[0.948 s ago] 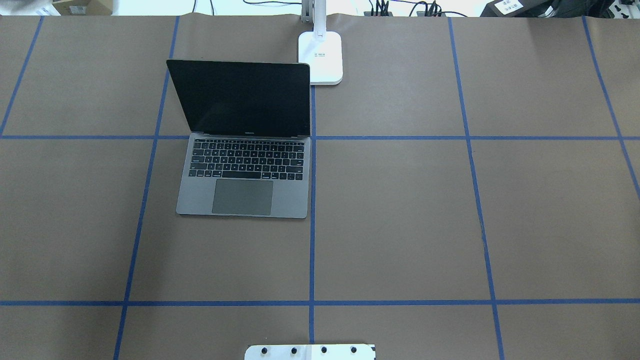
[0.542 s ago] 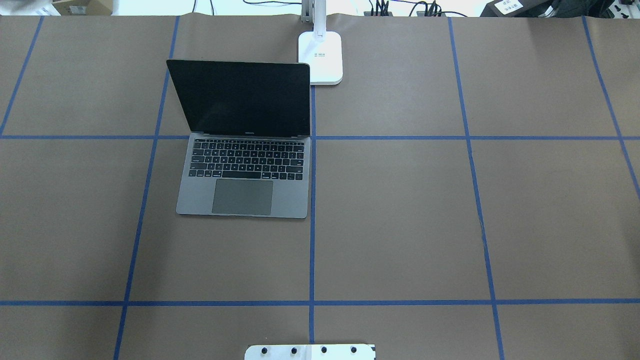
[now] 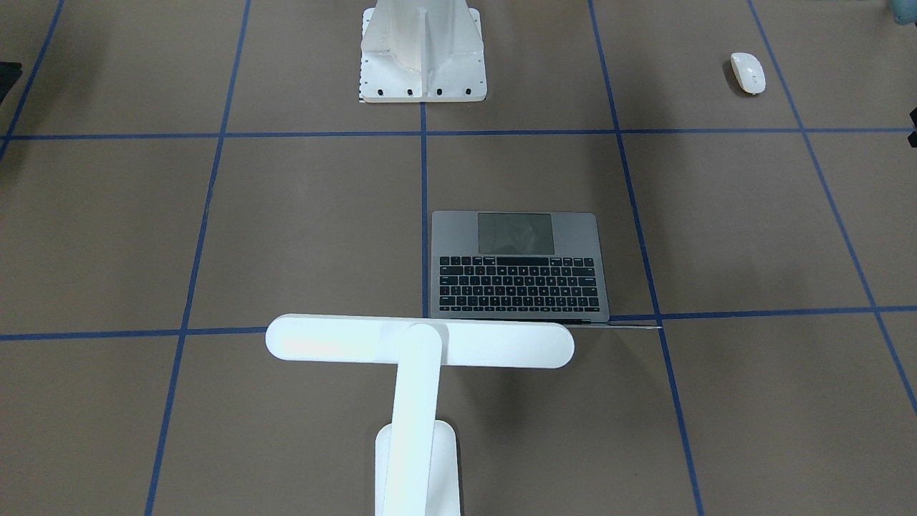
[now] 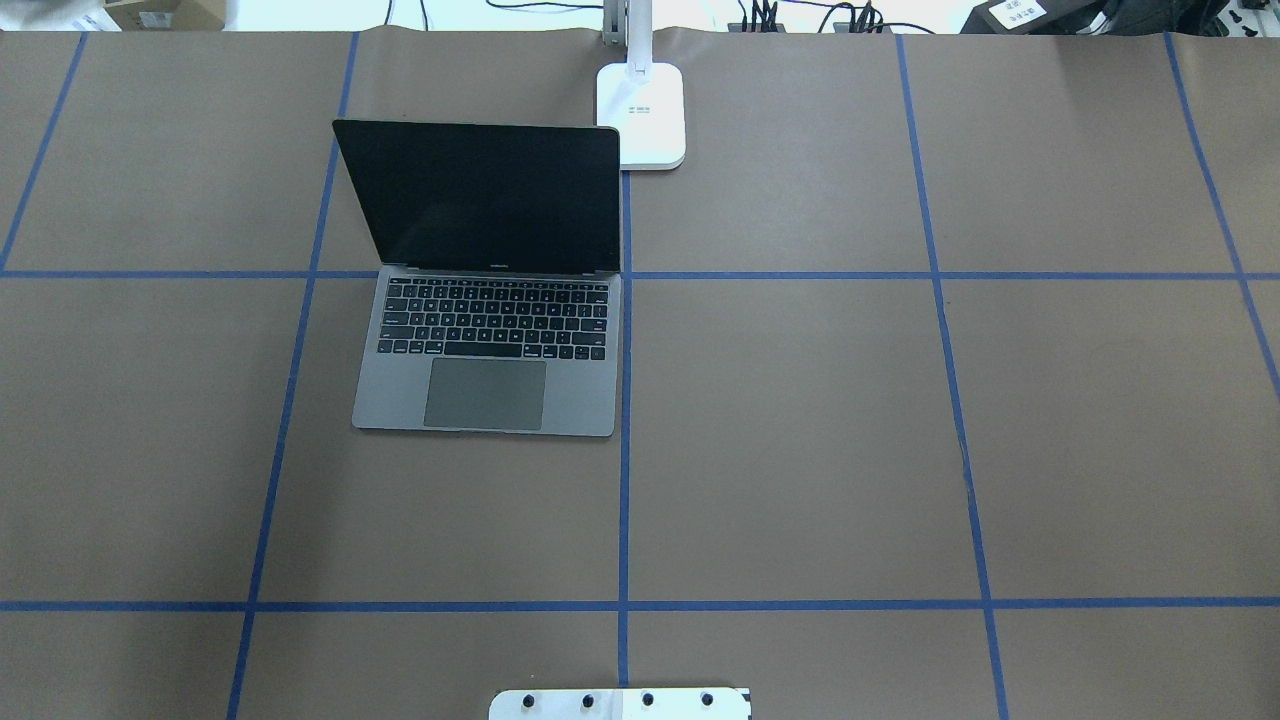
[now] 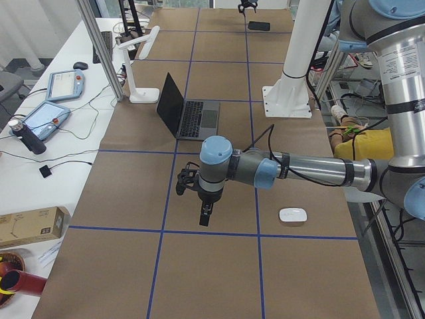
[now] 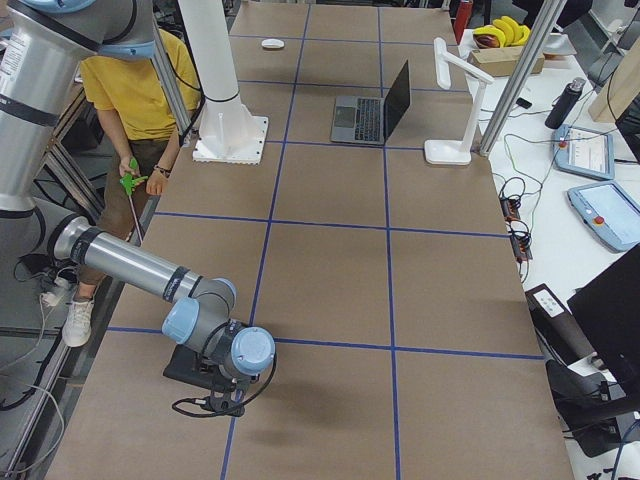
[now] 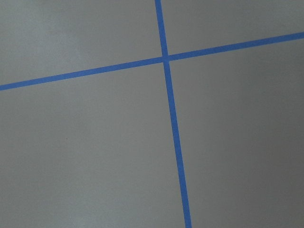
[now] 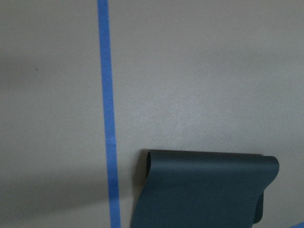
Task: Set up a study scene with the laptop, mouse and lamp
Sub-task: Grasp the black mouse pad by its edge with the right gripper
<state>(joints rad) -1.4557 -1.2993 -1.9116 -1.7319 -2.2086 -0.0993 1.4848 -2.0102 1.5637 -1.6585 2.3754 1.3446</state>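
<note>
No change in the overhead view over the last second. The laptop [image 4: 490,370] sits open on the robot's left half of the tabletop [image 4: 800,450], with the lamp [image 4: 642,115] base just behind its right rear corner. The mouse [image 3: 747,72] lies well apart from the laptop, further to the robot's left and by the robot's edge. The left hand [image 5: 206,216] hangs near the mouse, not touching; can't tell if it's open or closed. The right hand [image 6: 215,392] is low over a black pad [image 8: 204,190]; can't tell its grip either. My read: laptop and lamp look placed, and the mouse is yet to be brought over.
</note>
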